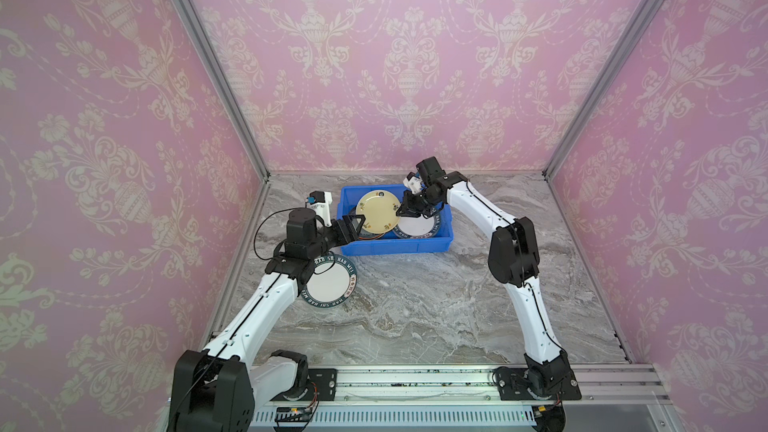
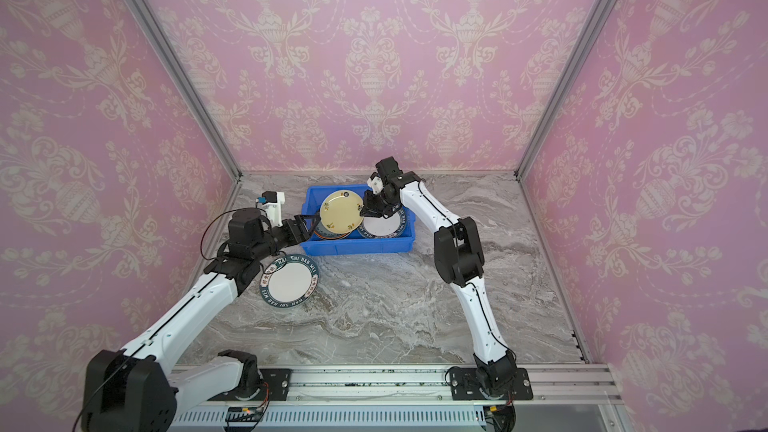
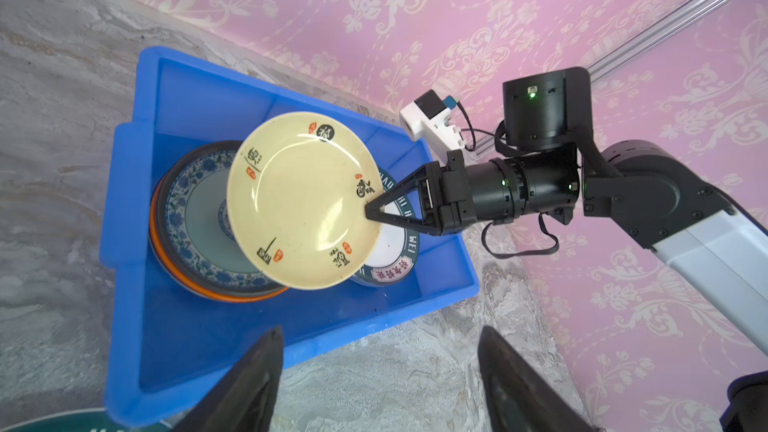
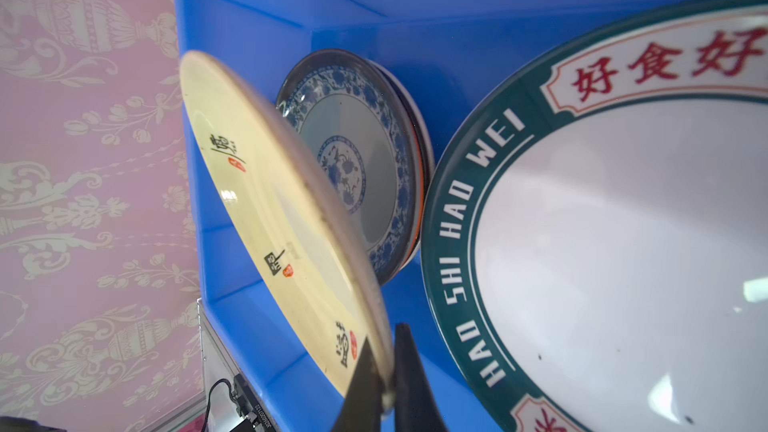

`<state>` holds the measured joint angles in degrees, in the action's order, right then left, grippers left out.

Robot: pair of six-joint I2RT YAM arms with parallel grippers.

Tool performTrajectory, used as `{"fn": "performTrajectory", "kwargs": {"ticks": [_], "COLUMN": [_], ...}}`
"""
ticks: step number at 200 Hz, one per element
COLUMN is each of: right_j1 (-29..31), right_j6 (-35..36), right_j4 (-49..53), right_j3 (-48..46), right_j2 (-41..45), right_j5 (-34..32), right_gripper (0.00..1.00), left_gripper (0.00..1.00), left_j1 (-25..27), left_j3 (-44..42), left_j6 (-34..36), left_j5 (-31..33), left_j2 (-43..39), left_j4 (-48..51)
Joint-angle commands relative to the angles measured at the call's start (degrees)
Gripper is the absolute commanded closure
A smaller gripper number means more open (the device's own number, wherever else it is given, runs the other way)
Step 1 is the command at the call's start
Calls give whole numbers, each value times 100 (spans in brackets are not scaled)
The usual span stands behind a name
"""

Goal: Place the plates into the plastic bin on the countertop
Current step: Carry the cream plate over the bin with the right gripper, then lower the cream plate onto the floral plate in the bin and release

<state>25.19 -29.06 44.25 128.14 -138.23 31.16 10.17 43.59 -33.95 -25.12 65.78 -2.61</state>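
Mounting rail [image 1: 415,380] along near edge, both arm bases on it. Countertop [image 1: 436,305] grey, veined. Plastic bin [image 1: 395,248] at far middle. Lettered-rim plate [image 1: 330,284] flat on countertop, near-left of bin, partly under left arm. Inside bin: second lettered-rim plate [image 1: 417,226] on right; blue-and-white patterned plate [image 3: 199,218] tops left stack, orange plate [image 3: 232,296] beneath. Cream plate [image 1: 378,211] tilted above bin. Right gripper [image 1: 400,213] clamped on its right rim. Left gripper [image 1: 355,229] jaws spread, holding nothing, at bin's near-left corner.
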Motion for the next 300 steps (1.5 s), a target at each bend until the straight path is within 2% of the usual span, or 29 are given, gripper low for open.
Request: {"fn": "performTrajectory", "kwargs": {"ticks": [1,25,48,134,141,189,224,231,257,280,289,300], "right_j1": [-12,-5,-2,129,140,168,186,182,208,226,232,247], "right_j6": [-226,-332,-466,-763,-743,-625,-557,-338,-108,-47,-38,-38], "right_j4": [95,40,-110,-495,-480,-357,-153,-76,103,154,154,159], "right_j3": [536,728,777,659,663,677,648,650,659,725,765,830], "right_j2": [-175,-380,-548,-762,-758,-714,-589,-552,-442,-465,-499,-551], "right_j5": [305,339,459,492,465,279,-24,-124,-459,-501,-465,-446], "right_gripper": [100,100,100,100,95,76,70,69,68,70,72,79], "left_gripper": [26,26,27,27,27,27,27,27,27,27,28,28], "left_j1": [-10,-15,-14,-15,-12,-15,-24,-18,-20,-24,-19,-21], "left_j3": [335,598,841,804,795,765,730,722,653,615,606,598], "left_j6": [202,190,324,425,417,416,442,451,442,416,407,407], "left_j5": [87,125,415,634,632,648,687,695,763,793,797,799], "left_j2": [262,444,625,730,742,778,734,735,718,726,743,765], "left_j4": [863,1326,1817,1745,1723,1644,1633,1642,1565,1496,1482,1478]}}
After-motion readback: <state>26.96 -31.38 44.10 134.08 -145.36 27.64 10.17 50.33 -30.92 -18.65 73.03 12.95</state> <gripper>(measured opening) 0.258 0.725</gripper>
